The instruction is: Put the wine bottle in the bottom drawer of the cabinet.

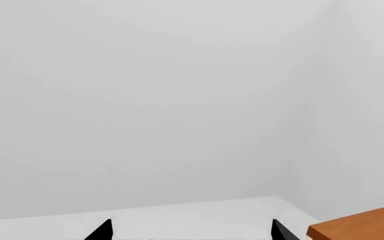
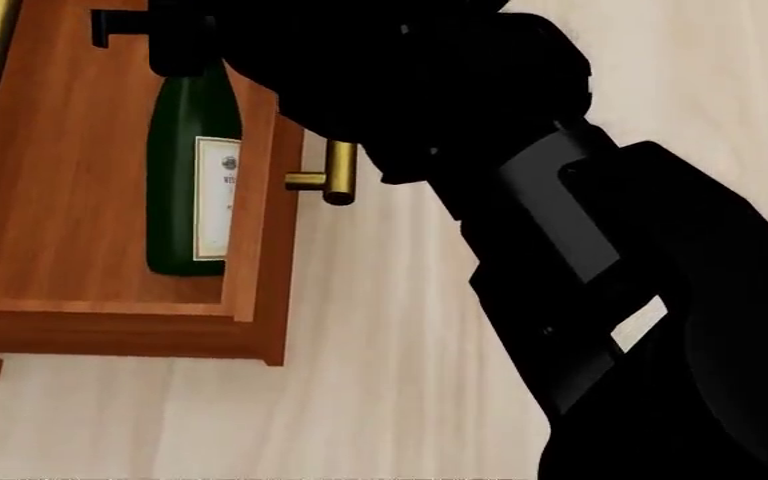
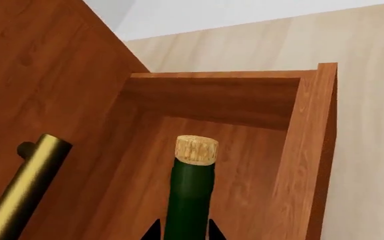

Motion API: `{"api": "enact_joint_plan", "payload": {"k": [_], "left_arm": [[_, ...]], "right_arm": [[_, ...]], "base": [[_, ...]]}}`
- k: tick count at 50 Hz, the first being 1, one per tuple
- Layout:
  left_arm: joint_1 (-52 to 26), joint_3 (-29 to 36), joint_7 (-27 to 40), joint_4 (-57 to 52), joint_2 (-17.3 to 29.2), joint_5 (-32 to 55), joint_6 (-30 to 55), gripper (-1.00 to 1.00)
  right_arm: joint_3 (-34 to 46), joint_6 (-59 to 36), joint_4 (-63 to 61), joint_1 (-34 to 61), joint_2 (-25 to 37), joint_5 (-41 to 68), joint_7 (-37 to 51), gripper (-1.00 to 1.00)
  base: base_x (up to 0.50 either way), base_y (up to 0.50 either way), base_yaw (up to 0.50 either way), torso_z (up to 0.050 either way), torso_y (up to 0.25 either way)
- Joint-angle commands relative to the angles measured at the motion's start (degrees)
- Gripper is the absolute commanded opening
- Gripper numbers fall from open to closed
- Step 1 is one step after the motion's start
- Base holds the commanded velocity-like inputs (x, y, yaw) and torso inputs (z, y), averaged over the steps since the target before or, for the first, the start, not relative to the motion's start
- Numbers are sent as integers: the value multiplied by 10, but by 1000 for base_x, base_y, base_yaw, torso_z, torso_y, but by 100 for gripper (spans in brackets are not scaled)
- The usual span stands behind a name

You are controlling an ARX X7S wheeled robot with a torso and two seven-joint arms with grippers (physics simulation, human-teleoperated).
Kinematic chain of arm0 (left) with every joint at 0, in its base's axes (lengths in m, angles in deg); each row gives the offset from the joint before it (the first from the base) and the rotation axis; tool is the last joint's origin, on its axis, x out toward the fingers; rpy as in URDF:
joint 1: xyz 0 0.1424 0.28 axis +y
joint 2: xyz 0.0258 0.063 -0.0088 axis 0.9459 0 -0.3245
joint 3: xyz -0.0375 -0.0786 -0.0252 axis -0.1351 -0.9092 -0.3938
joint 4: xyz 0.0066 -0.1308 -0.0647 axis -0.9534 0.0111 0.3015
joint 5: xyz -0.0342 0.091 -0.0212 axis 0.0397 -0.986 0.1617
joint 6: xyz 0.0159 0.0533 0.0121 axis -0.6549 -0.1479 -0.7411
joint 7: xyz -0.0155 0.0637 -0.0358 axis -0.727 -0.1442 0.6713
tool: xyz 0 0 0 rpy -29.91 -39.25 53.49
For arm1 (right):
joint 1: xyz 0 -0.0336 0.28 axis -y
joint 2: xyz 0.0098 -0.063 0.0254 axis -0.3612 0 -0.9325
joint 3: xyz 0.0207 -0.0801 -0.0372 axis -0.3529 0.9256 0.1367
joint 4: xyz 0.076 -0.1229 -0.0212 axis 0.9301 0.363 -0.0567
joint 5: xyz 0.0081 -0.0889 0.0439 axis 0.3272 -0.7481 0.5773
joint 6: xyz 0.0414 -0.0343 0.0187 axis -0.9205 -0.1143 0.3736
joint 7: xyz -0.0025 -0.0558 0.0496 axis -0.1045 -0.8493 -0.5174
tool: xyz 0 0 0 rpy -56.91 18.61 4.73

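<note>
Right wrist view, wine bottle (image 3: pixel 190 200) between right claw (image 3: pixel 183 231) tips, inside bottom drawer (image 3: pixel 312 150)

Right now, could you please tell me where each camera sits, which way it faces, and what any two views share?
Head view: on the head, looking down at the open bottom drawer; the right arm fills its right side.
Left wrist view: by the left hand, facing blank walls; fingertips and a corner of the cabinet show.
Right wrist view: by the right hand, looking along the wine bottle into the drawer.
Shared: head and right wrist views both show bottle and drawer.
</note>
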Motion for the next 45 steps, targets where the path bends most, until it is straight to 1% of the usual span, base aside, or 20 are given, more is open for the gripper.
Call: {"api": "enact_joint_plan", "payload": {"k": [1,10,29,30,39,40,45], "left_arm": [[2,4,3,0,1,-3,-2,100],[-7,-12,4,1,0,13,8,100],[-1,-11,3,-1,-1,14,1,100],[-1,-10,3,-1,-1,14,1,100],[0,-8,5,-1,-1,13,-1,100],[0,-8,5,-1,0,13,-1,100],[1,-9,5,-1,0,15,-1,100]], "right_arm": [[170,-155,-9,-48,-3,66,14,-100],[170,-155,-9,-48,-3,66,14,-100],[170,-155,-9,-48,-3,66,14,-100],[170,-155,-9,-48,-3,66,14,100],[170,-155,-9,-48,-3,66,14,100],[169,-196,6,-53,-3,45,68,100],[169,-198,8,-38,-3,47,64,100]], "base": [[0,0,0,0,-59],[0,0,0,0,-27],[0,0,0,0,-5],[0,0,0,0,0],[0,0,0,0,-10],[0,0,0,0,-10],[0,0,0,0,-6]]}}
